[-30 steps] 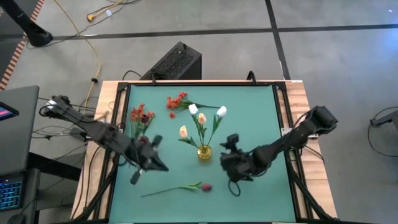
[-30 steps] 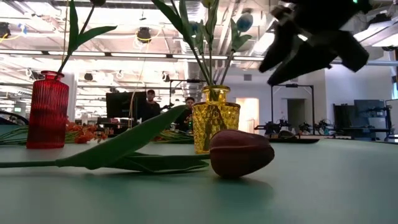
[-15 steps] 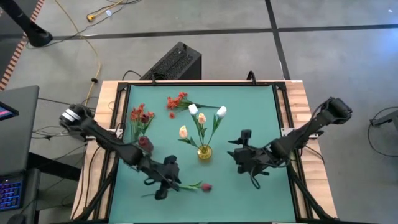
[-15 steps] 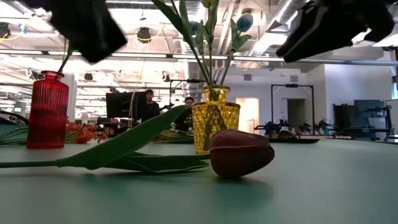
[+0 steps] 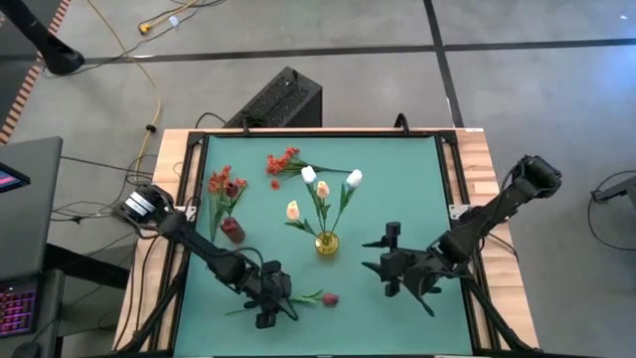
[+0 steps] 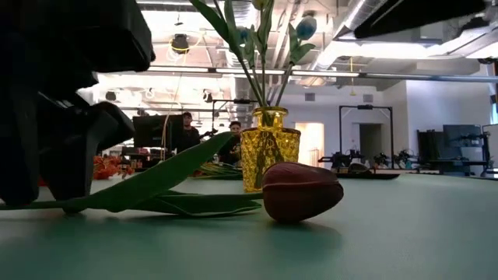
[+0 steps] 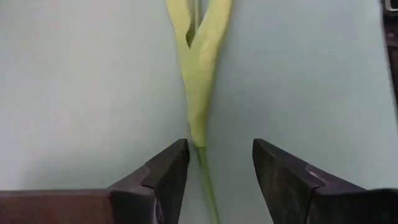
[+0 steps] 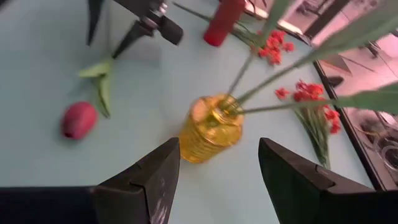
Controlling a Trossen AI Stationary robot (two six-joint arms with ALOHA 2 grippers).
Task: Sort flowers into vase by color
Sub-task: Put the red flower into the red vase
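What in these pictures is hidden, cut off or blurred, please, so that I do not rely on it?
- Low view: the left gripper is a dark shape that hides the red vase.
- Low view: a peach tulip's head is cut off by the top edge.
- Left wrist view: the maroon tulip's stem runs out at the edges, so its head is unseen.

You have one maroon tulip [image 5: 329, 298] lying flat near the front edge, stem [image 7: 208, 186] and pale leaves [image 7: 198, 56] trailing left. White and peach tulips [image 5: 322, 188] stand upright mid-table. Red-orange blossoms [image 5: 282, 162] lie loose toward the back; another bunch [image 5: 225, 185] stands upright at left.
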